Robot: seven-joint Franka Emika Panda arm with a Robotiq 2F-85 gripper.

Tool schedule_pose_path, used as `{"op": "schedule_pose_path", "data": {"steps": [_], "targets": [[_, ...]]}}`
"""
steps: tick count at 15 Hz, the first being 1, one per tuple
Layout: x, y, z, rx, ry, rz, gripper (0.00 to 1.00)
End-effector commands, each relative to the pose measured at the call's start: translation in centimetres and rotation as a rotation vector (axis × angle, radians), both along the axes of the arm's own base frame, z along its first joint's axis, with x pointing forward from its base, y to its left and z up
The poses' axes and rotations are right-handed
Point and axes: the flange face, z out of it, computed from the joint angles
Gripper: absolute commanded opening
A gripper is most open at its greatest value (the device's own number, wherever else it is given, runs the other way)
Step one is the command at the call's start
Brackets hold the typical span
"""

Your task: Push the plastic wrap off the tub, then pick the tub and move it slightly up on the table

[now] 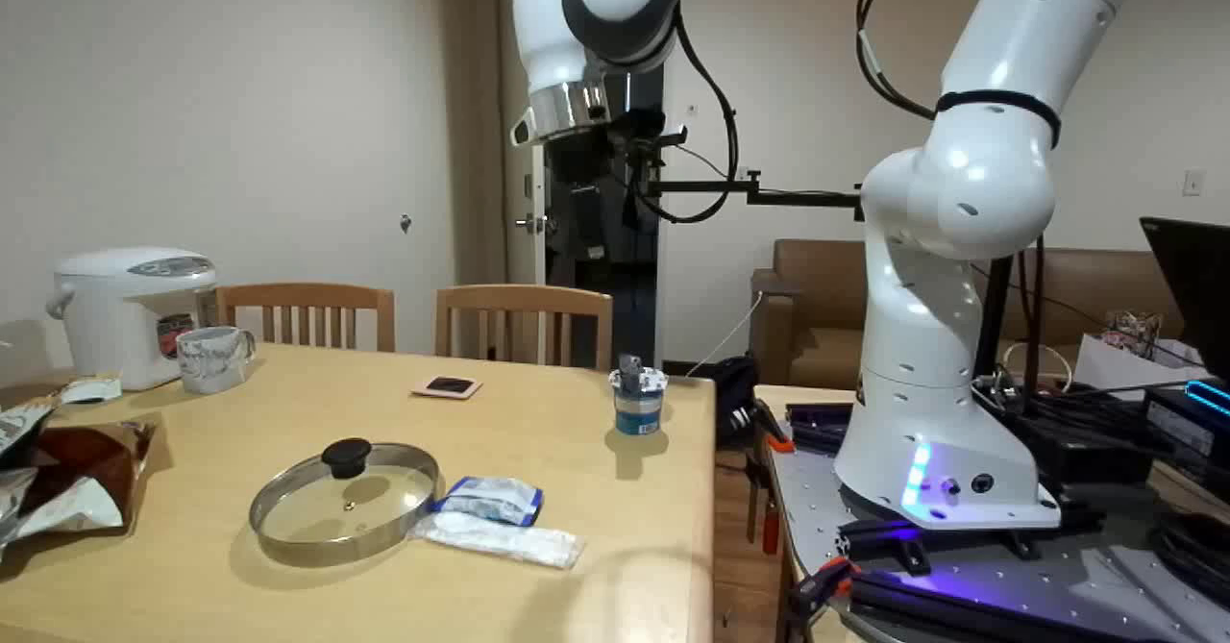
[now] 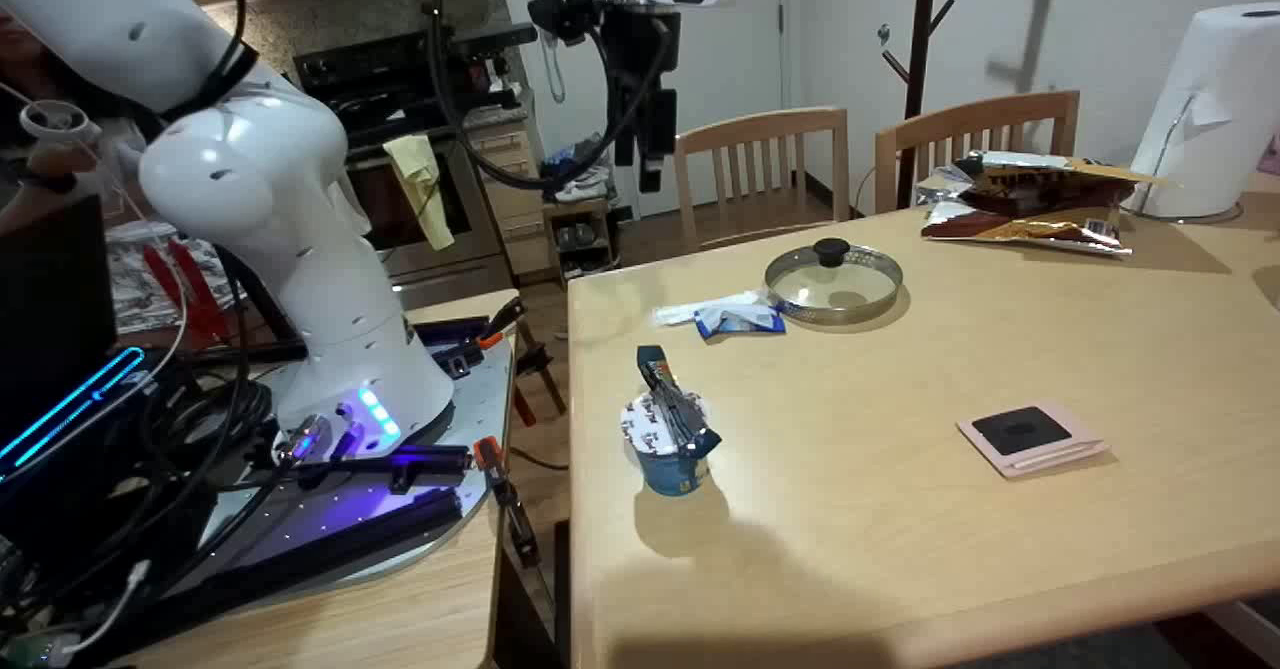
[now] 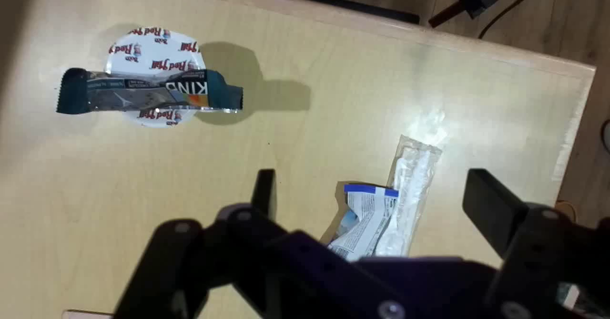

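The tub (image 1: 639, 415) is a small blue cup with a white lid printed in red. It stands upright near the table's edge on the robot's side, and it shows in both exterior views (image 2: 672, 476). The plastic wrap (image 2: 672, 399) is a teal and clear KIND bar wrapper lying across the tub's lid. In the wrist view the wrap (image 3: 147, 92) sticks out past both sides of the lid (image 3: 152, 54). My gripper (image 3: 374, 188) is open and empty, high above the table and apart from the tub. It also shows in an exterior view (image 2: 640, 169).
A blue-and-white packet (image 3: 364, 219) and a clear packet of white plastic cutlery (image 3: 412, 185) lie below my gripper in the wrist view. A glass pot lid (image 2: 835, 294) lies beside them. A pink and black square item (image 2: 1025, 436), snack bags (image 2: 1030, 209) and a mug (image 1: 213, 359) are further off.
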Motion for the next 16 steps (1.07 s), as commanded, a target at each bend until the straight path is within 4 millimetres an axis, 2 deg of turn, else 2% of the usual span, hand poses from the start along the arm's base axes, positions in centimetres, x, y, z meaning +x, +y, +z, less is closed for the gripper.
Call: {"op": "schedule_pose_path", "data": {"steps": [1, 10, 16], "targets": [[0.0, 0.0, 0.0, 0.0, 0.0, 0.0, 1.0], [-0.1, -0.1, 0.0, -0.003, -0.001, -0.012, 1.0], [-0.7, -1.3, -0.6, -0.004, -0.019, -0.044, 1.0]]}}
